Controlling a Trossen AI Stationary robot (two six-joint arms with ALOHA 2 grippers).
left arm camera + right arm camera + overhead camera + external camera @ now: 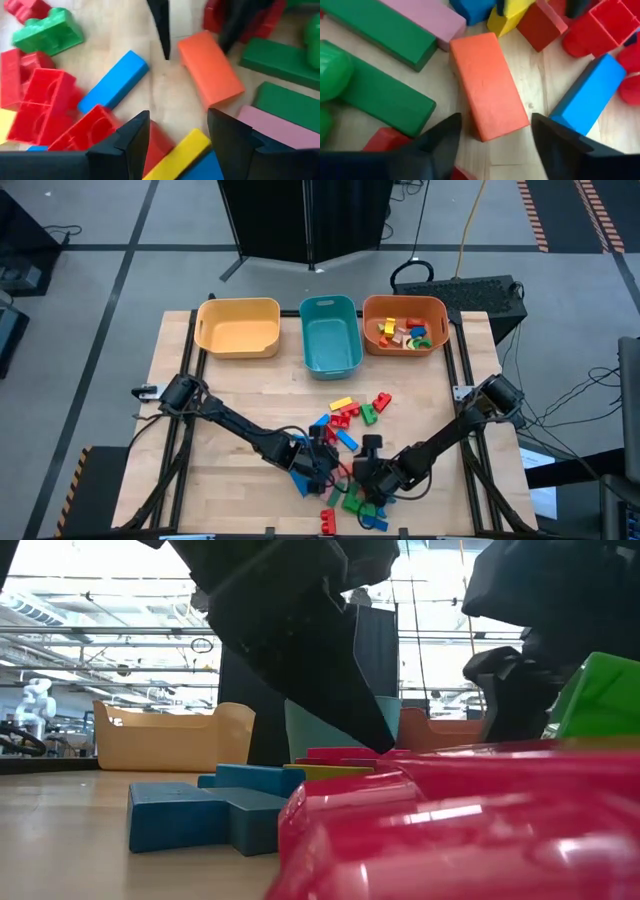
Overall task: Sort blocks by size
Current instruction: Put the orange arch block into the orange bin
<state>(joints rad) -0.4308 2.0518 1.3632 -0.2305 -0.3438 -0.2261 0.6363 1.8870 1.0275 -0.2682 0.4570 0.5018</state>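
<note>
Right gripper (492,137) hovering, fingers apart, over flat orange rectangular plastic block (489,82) near tabletop's front edge | block's long axis running straight ahead between fingers | left gripper (177,137) facing opposite, fingers apart, slightly farther.

The bins are yellow (238,326), teal (331,332) and orange (404,324), the table (240,390) is pale wood, and the blocks (347,415) show red, blue, green, yellow, pink and orange.
</note>
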